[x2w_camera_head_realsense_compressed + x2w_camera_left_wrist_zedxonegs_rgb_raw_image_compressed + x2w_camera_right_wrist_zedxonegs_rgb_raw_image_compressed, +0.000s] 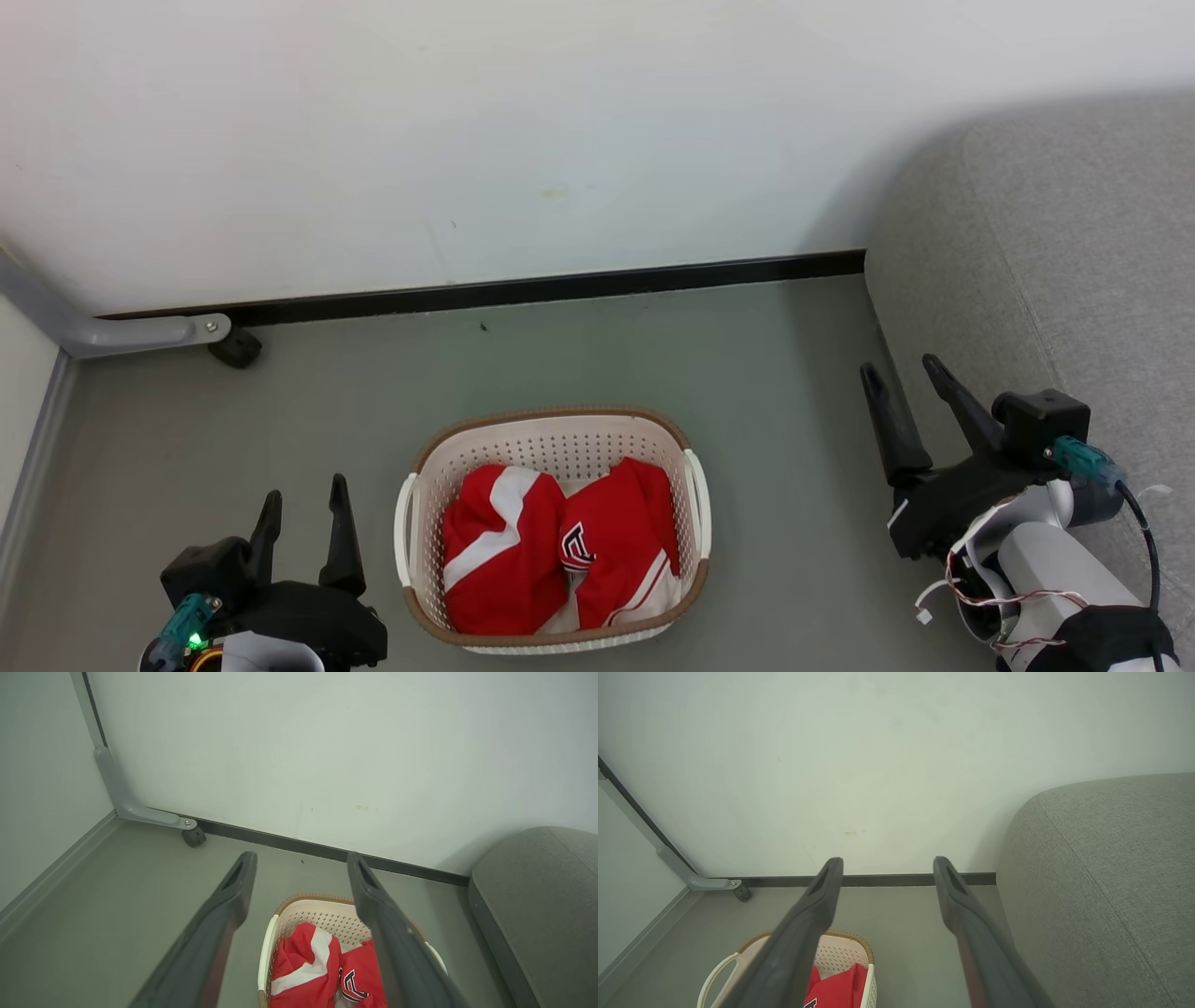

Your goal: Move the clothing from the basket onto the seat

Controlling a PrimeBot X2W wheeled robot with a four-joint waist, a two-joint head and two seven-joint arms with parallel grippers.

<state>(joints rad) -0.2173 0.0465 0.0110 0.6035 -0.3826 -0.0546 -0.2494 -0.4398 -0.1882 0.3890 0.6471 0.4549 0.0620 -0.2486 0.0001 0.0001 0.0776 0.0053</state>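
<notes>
Left of the basket (pixel 553 413), your left gripper (pixel 305 487) hangs over the floor (pixel 233 439), jaws spread wide and holding nothing.

The basket stands on the floor between your two grippers. It holds the clothing (pixel 504 551): two red garments with white stripes, bunched side by side. The one on the right shows dark-and-white lettering. The perforated far wall of the basket rises bare behind them.

Right of the basket, your right gripper (pixel 902 366) sits at the edge of the seat (pixel 1055 261), jaws likewise apart and empty. The seat, grey fabric, lies well to the right of the basket, and no garment rests on the part you can see.

By my reading you are at the first step, with nothing lifted yet. The next move calls for lowering one gripper into the basket and closing on a raised fold of a single garment. You then lift it clear of the rim before carrying it right to the seat. Pinch high on the cloth. A deep bite may catch both garments, or drag the light basket along.
</notes>
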